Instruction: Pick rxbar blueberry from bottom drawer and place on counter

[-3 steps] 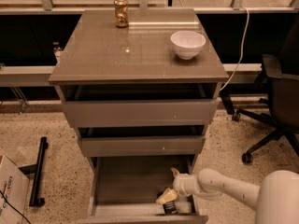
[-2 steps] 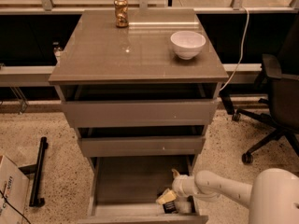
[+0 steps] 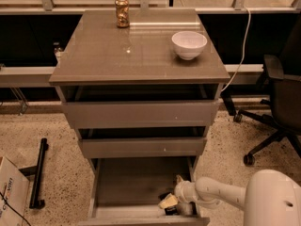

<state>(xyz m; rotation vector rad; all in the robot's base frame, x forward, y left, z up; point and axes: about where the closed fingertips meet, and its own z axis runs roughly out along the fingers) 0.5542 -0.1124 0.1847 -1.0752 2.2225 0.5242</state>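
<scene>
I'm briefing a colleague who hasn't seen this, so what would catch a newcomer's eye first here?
The white arm extending into the open bottom drawer stands out, its hand down at the drawer's front right corner. On the counter above, a white bowl sits towards the right and a gold can stands near the back edge.

Bottom drawer: grey-brown, lowest of three, pulled open.
Rxbar: dark, mostly hidden, in the drawer's front right corner, at the gripper.
Counter: glossy grey-brown slab atop the cabinet.
</scene>
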